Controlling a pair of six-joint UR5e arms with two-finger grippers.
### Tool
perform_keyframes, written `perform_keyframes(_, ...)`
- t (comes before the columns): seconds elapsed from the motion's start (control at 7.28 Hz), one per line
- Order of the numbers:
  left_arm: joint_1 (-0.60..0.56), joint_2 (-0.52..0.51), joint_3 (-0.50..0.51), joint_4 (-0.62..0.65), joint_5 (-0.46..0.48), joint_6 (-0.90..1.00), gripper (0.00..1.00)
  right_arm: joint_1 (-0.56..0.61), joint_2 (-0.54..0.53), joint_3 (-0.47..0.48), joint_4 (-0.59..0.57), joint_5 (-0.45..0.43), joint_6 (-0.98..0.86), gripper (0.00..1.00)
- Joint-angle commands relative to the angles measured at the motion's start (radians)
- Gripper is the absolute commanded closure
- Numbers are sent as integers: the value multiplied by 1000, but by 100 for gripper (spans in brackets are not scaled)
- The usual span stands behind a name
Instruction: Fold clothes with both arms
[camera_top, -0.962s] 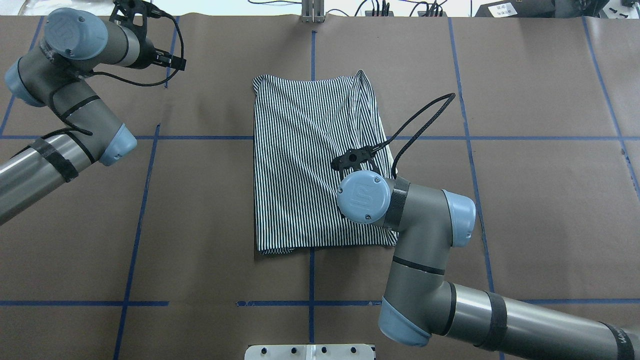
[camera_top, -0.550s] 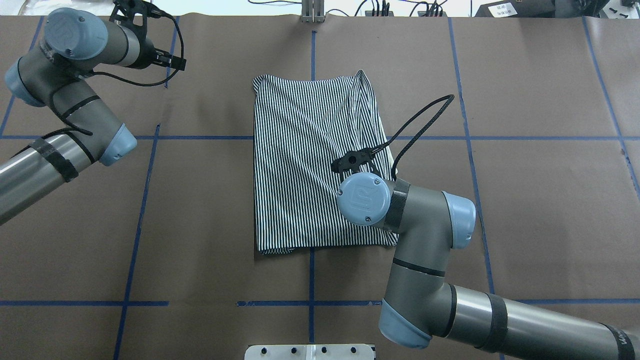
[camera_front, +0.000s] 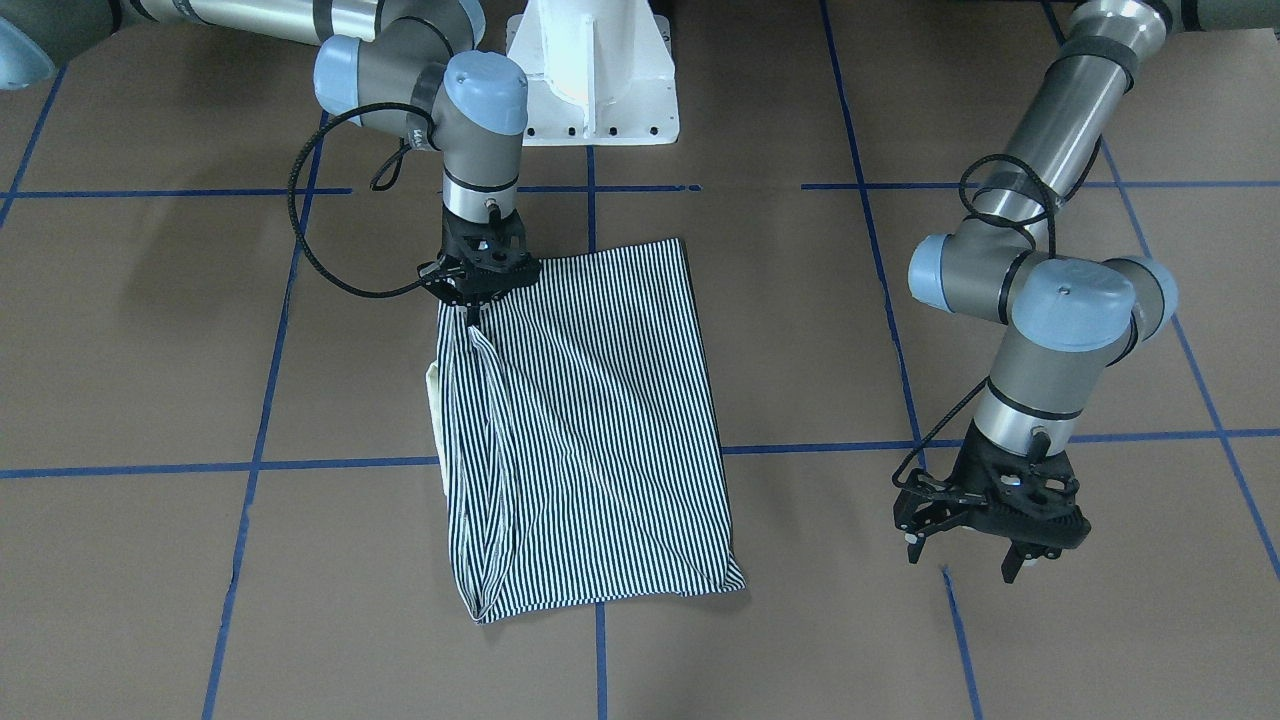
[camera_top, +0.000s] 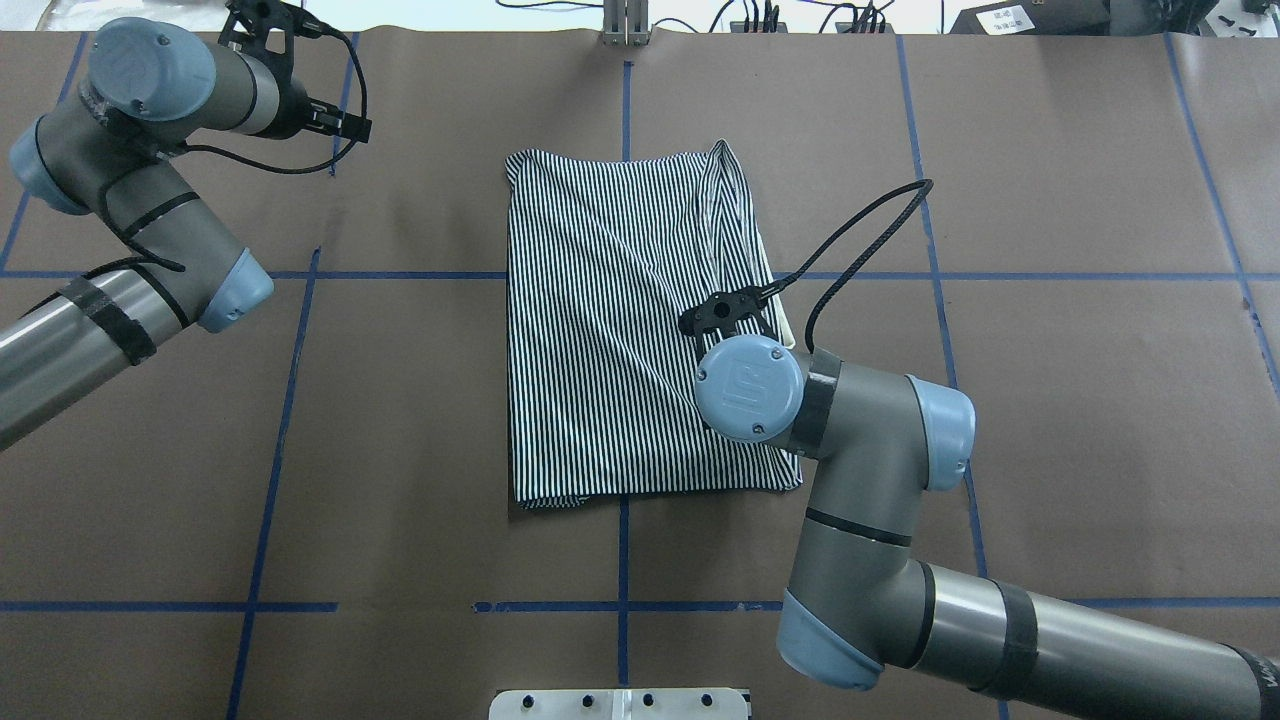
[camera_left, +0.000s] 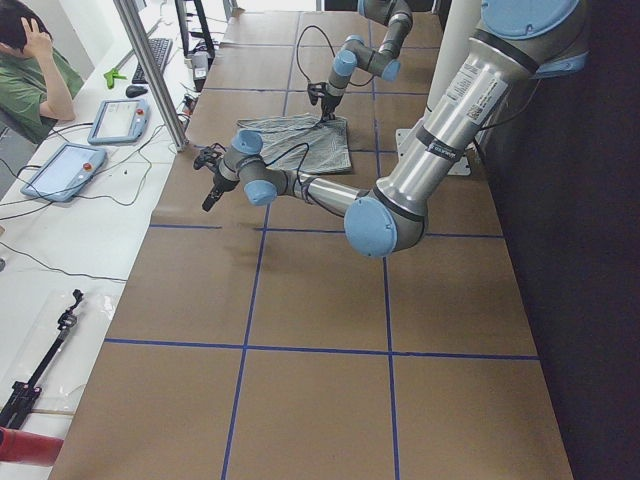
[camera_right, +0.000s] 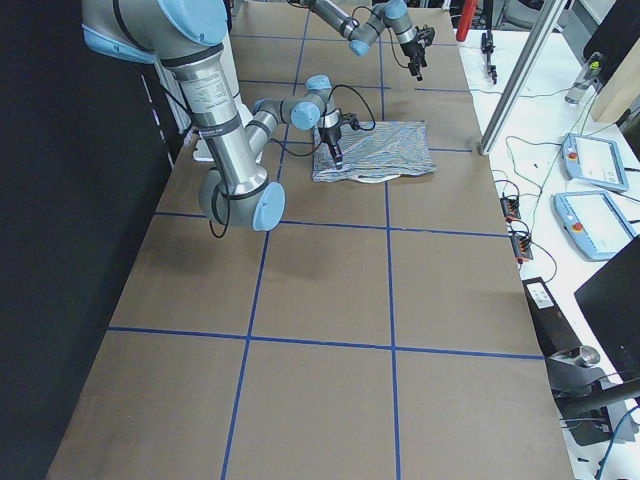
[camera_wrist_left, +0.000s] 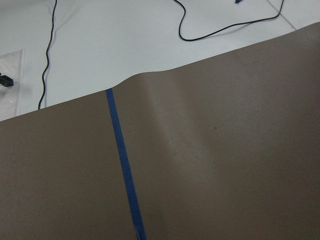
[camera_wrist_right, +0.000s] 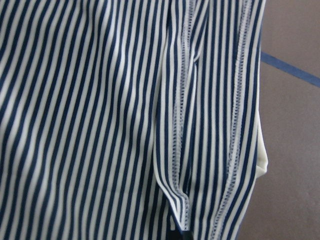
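Shirt (camera_top: 620, 330) lies folded into a tall striped rectangle in the middle of the overhead frame. Its long axis runs up and down that frame, away from the robot, and the stripes follow it with a slight slant. A sliver of cream collar (camera_front: 432, 385) pokes out of the left edge in the front-facing view, about halfway along. Which short end was the neck I cannot tell.

The right gripper (camera_front: 472, 310) stands on that same long edge near the upper corner in the front-facing view. Its fingers are pinched closed on a raised ridge of cloth. The right wrist view shows two stitched hems running together towards a dark tip at the bottom centre.

The left gripper (camera_front: 962, 560) hangs at the lower right of the front-facing view, well apart from the shirt. Its fingers are spread wide over the table (camera_top: 1050, 400).

Brown paper shows on every side of the shirt, widest to the left and right of the overhead frame. Blue tape (camera_top: 290, 400) lines pass under the cloth.

From overhead, the right arm (camera_top: 860, 440) covers its own fingers and part of the shirt's right edge. The left wrist view gives only paper, one tape line and a white surface with a cable (camera_wrist_left: 47, 60). A person (camera_left: 35, 60) is cut off at the upper left of the left-side view.
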Motion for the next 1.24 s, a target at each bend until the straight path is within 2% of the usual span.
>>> perform_keyframes(0.0, 2, 1, 1, 0, 0, 0, 0, 1, -62, 46, 1, -3, 4, 75)
perform_keyframes(0.14, 2, 1, 0, 0, 0, 0, 0, -12, -66, 45, 1, -15, 9, 29)
perform_keyframes(0.27, 2, 1, 0, 0, 0, 0, 0, -22, -62, 45, 1, -35, 12, 0)
perform_keyframes(0.55, 2, 1, -2, 0, 0, 0, 0, 0, -48, 45, 10, -27, 1, 0)
perform_keyframes(0.69, 2, 0, -15, 0, -20, -23, 0, 38, -40, 75, 24, -11, 1, 0)
perform_keyframes(0.82, 14, 4, -58, 9, -88, -107, 0, 53, -52, 144, 66, 46, 21, 0)
perform_keyframes(0.96, 46, 35, -134, 14, -115, -247, 0, 52, -80, 208, 121, 93, 141, 0)
perform_keyframes(1.1, 96, 64, -240, 15, -112, -376, 0, 52, -101, 242, 204, 100, 268, 0)
